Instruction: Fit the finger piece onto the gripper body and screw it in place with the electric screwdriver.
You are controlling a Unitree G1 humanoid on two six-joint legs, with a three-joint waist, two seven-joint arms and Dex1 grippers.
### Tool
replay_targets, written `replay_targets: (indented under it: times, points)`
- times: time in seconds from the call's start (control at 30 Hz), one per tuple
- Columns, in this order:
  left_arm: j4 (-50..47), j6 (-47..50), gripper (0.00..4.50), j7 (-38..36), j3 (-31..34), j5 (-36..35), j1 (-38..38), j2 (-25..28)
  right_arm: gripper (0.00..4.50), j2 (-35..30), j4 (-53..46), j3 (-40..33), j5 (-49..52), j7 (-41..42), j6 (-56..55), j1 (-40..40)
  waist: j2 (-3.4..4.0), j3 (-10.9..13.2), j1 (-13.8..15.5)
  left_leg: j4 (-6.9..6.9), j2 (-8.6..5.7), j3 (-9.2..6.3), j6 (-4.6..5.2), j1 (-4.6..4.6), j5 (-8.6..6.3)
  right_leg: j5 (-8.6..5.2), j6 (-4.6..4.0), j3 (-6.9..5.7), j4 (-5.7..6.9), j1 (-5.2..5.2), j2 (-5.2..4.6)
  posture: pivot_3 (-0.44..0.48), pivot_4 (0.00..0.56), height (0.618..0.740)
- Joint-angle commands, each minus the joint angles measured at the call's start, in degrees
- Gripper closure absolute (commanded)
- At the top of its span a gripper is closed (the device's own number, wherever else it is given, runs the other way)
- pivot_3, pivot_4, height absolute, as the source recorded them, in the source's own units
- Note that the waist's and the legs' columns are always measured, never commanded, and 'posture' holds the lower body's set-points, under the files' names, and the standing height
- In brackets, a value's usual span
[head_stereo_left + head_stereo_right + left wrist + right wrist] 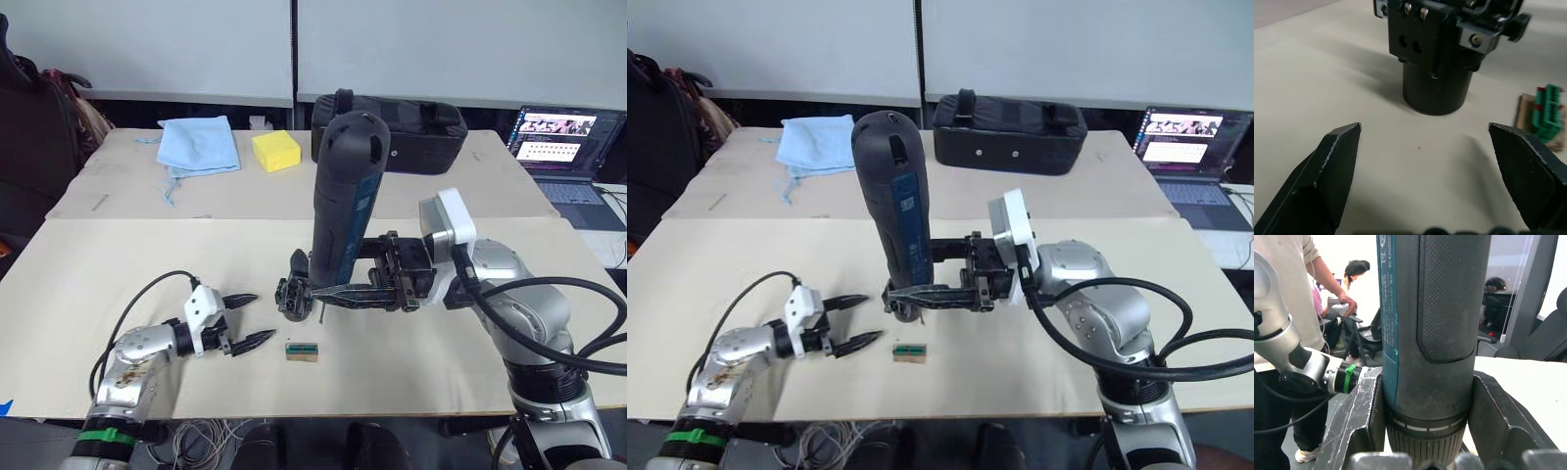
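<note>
Between my two arms on the tan table (88, 255), the gripper body (292, 297) stands on its drum end, and my right gripper (323, 291) pinches the electric screwdriver (345, 191) upright just beside it. My left gripper (250, 320) moves spread and empty nearby. I cannot pick out the finger piece. With nothing bracing the body, I judge the bit could push it over or skid off. The tall screwdriver might also lean in my clamp, and the small green-topped block (302, 350) sits near.
</note>
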Motion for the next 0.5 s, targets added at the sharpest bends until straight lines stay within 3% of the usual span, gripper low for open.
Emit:
replay_targets:
  times: [0.03, 0.5]
  points:
    - [0.1, -0.9, 0.09, 2.5, -1.2, 1.9, -1.7, -1.5, 2.58, -0.3, -2.9, -2.2, 2.3, -0.4, 0.0, -1.1, 0.0, 0.0, 0.0, 0.0, 0.0, 0.0, 0.0, 0.0, 0.0, 0.01, 0.01, 0.0, 0.0, 0.0, 0.0, 0.0, 0.15, 0.74]
    - [1.2, 1.7, 0.09, 3.4, -4.6, 2.5, -4.0, -4.8, 2.58, -1.2, -3.3, -3.2, 1.9, -1.6, 0.5, -1.0, -0.01, 0.0, 0.2, 0.04, -0.04, -0.04, 0.01, -0.01, 0.0, 0.01, 0.03, 0.0, -0.01, 0.04, -0.02, 0.0, 0.15, 0.74]
